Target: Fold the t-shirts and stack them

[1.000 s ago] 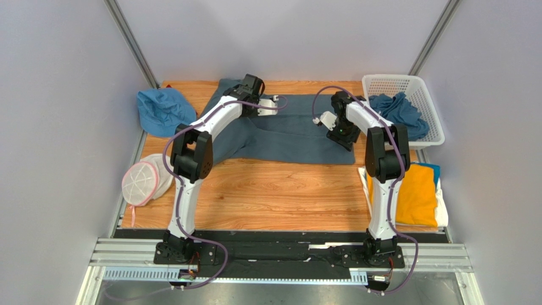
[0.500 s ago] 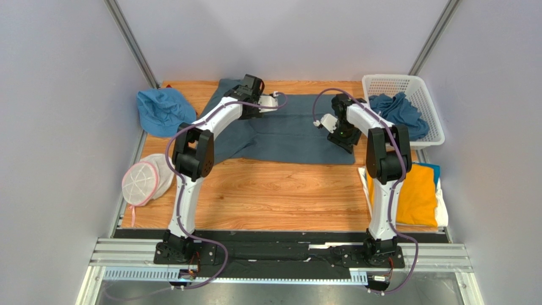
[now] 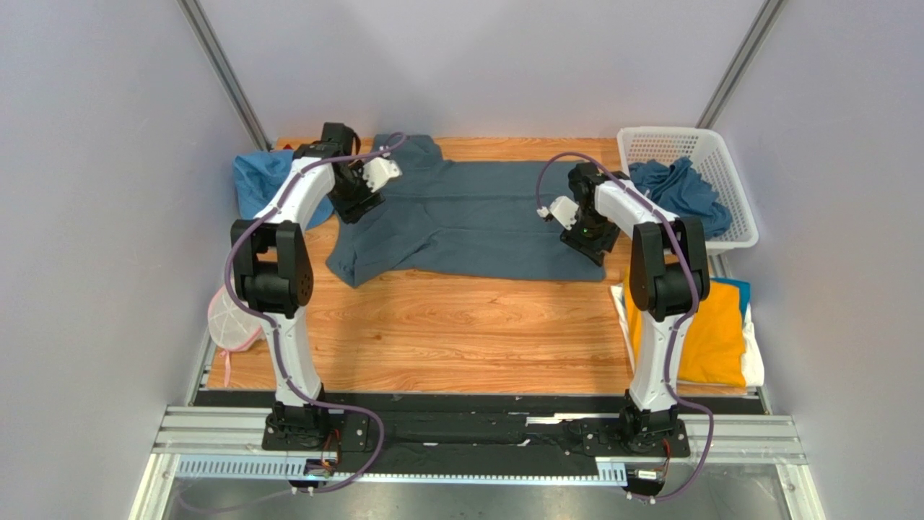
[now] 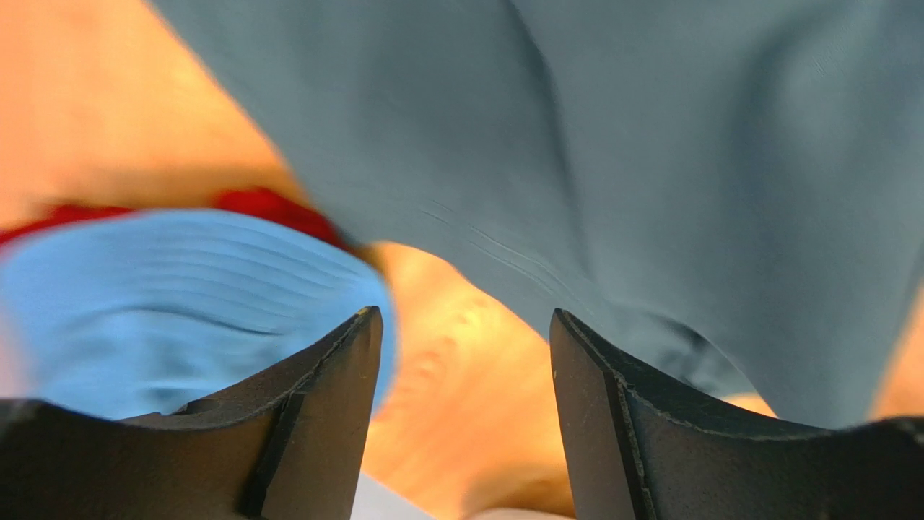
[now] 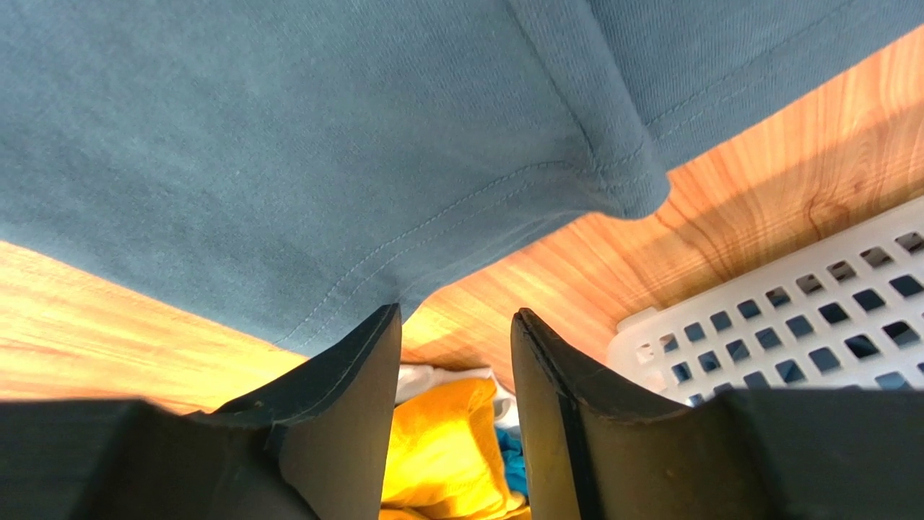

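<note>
The shirt [image 3: 477, 222], dark slate-blue, lies spread flat on the far half of the table [image 3: 466, 325]. Its long axis runs left to right. The sleeves splay out at the left end, and a straight edge that looks like the hem closes off the right end. That axis lines up with the gap between the two arms, so each end has its own nearer claw.

The left claw [image 3: 382, 171] hangs at the middle of the shirt's left edge with its jaws wide and nothing between them. In its wrist view, the cloth fills the space ahead and to the right, and only bare wood shows between the fingertips. The blue hat [image 4: 184, 293] sits just to the left. As I judge it, this claw has to shift right onto the shirt, since any drift left would reach the hat.

The right claw [image 5: 456, 312] hovers at the right end with its jaws parted about halfway and empty. The stitched edge runs just ahead of its fingertips, with a corner of the shirt off to the right. The white basket [image 5: 824, 314], holding more blue cloth, stands close beside that corner. This claw looks better placed for a pinch than the left one.

The folded stack [image 3: 716, 336], with the yellow shirt on top, waits at the near right, close to the spread shirt. It is on the right arm's side.
</note>
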Available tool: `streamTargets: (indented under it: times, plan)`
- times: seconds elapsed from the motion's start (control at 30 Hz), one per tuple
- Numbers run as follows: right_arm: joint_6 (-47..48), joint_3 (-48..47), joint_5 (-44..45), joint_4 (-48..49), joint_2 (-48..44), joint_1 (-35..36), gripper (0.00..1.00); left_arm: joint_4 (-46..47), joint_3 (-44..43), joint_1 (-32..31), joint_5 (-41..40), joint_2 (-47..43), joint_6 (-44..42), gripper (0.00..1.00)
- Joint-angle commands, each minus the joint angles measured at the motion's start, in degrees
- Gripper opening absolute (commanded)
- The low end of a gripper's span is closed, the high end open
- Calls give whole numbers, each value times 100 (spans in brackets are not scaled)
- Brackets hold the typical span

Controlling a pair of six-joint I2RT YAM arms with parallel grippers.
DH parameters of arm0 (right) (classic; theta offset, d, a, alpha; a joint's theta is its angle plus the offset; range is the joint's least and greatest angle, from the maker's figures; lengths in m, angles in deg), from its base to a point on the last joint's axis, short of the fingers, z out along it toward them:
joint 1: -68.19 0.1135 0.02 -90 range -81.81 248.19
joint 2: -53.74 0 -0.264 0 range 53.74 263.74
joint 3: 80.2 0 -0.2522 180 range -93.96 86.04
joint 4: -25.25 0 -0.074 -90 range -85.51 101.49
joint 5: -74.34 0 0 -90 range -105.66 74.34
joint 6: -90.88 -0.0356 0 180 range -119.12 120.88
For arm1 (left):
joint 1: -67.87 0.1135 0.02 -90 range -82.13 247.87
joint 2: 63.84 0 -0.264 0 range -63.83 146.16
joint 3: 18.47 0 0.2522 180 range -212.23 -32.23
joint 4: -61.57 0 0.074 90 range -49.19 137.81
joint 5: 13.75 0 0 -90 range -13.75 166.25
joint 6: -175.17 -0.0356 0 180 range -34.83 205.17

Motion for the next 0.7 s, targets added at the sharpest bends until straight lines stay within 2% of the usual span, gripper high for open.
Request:
streamTargets:
  times: [0.0, 0.2, 0.37, 0.67]
  plan:
    - [-212, 67, -62, 67, -314, 46, 46, -1162, 66, 164, 1134, -172, -34, 66]
    - [-343, 181, -62, -47, -436, 186, 45, -1611, -31, 358, 1802, 73, -210, 64]
    - [-388, 322, -18, -73, -595, 283, 45, -1848, -312, 393, 1856, 434, -333, 56]
    - [-414, 437, -9, -143, -665, 309, 44, -1813, -611, 507, 1750, 865, -377, 55]
